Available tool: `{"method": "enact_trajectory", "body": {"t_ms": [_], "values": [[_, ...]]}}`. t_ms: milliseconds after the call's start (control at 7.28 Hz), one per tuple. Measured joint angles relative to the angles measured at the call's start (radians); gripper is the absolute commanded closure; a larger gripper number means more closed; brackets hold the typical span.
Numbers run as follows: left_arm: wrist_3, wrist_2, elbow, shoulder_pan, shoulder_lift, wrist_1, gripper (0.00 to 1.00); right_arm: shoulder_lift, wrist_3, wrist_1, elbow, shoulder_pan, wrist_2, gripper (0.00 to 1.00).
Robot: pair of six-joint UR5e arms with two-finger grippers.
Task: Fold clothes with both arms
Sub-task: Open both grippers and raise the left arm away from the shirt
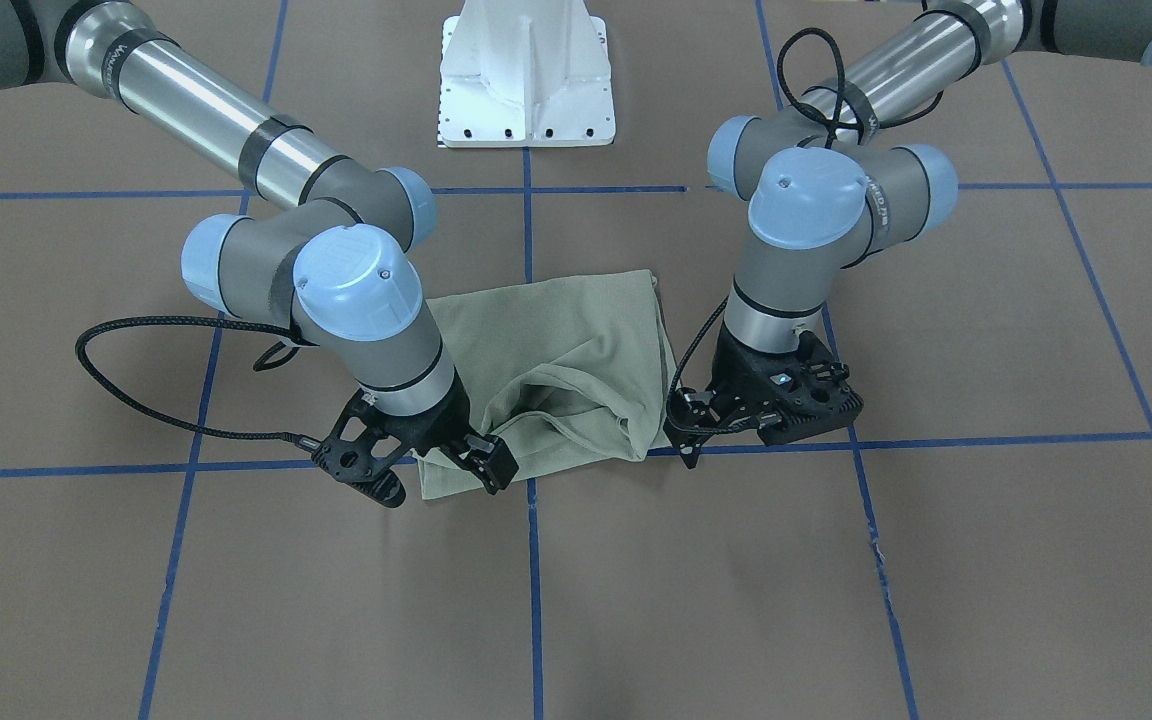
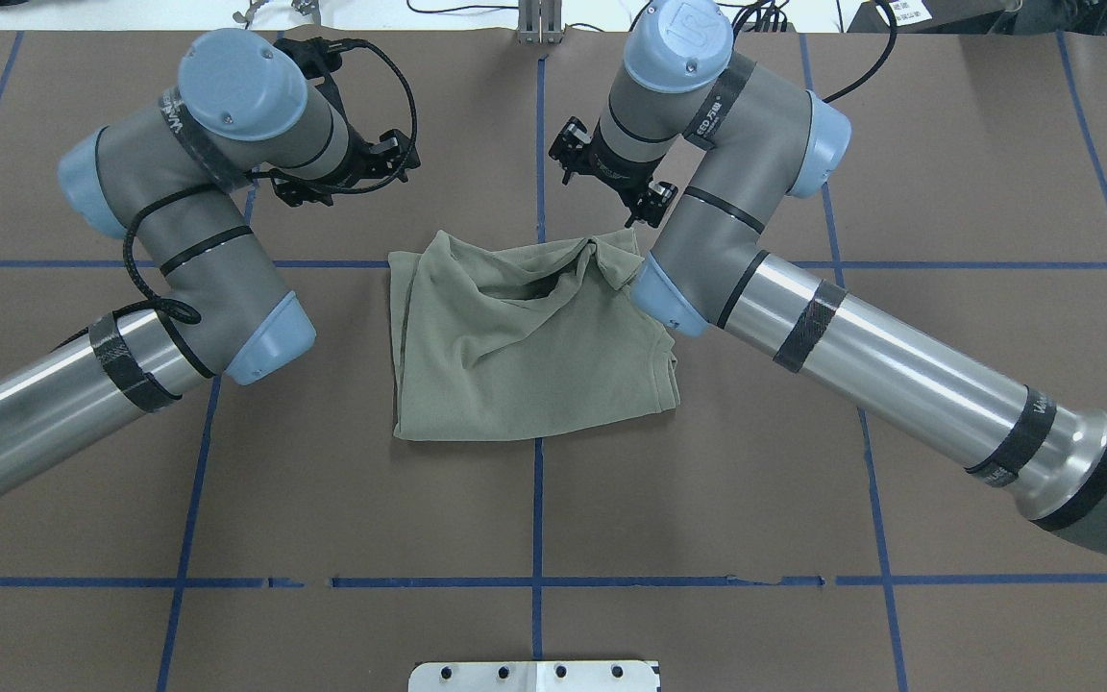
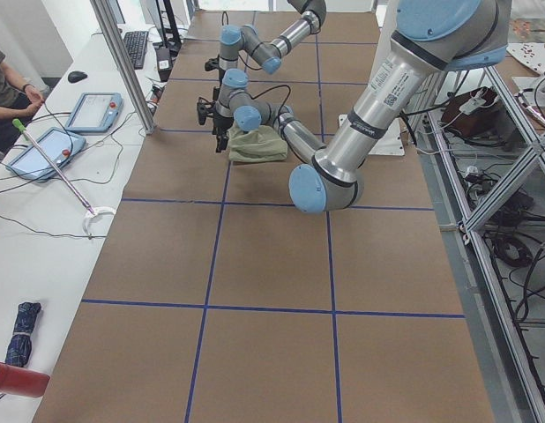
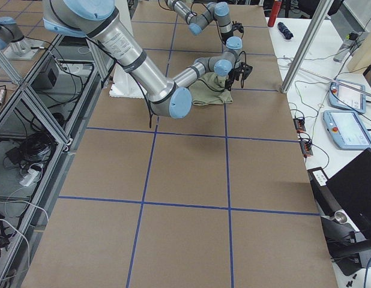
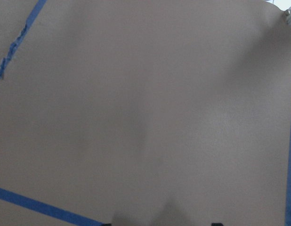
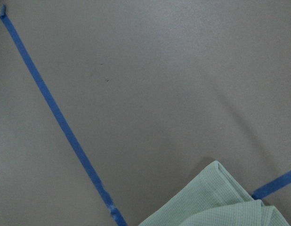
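The olive-green shirt (image 2: 525, 346) lies folded into a rough rectangle at the table's middle, bunched and slightly puffed along its far edge (image 1: 556, 400). My right gripper (image 1: 433, 472) hovers open over the shirt's far corner on my right side, fingers spread, nothing held. In the right wrist view only a corner of the shirt (image 6: 211, 197) shows, at the bottom edge. My left gripper (image 1: 736, 425) is open just beside the shirt's other far corner, apart from the cloth. The left wrist view shows only bare table (image 5: 145, 113). From overhead, both the left gripper (image 2: 347, 171) and the right gripper (image 2: 611, 178) sit beyond the shirt.
The white pedestal base (image 1: 526, 80) stands behind the shirt. Blue tape lines (image 1: 531, 560) grid the brown table. On the side desk are tablets (image 3: 92, 110) and a person's arm (image 3: 8, 84). A red object (image 3: 17, 379) lies on the desk's near end.
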Motion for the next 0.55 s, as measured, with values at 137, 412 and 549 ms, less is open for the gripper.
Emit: {"method": "enact_trajectory", "body": {"t_ms": [137,412,549], "values": [[0.059,-0.03,-0.027,-0.035,0.035,0.0,0.0,-0.004,-0.005,-0.01,0.031,-0.002,0.028,0.0],[0.194,-0.066,-0.066,-0.108,0.109,-0.007,0.0,-0.007,-0.058,-0.1,0.107,-0.043,0.045,0.0],[0.252,-0.074,-0.071,-0.14,0.146,-0.029,0.0,-0.006,-0.122,-0.178,0.15,-0.076,0.033,0.0]]}}
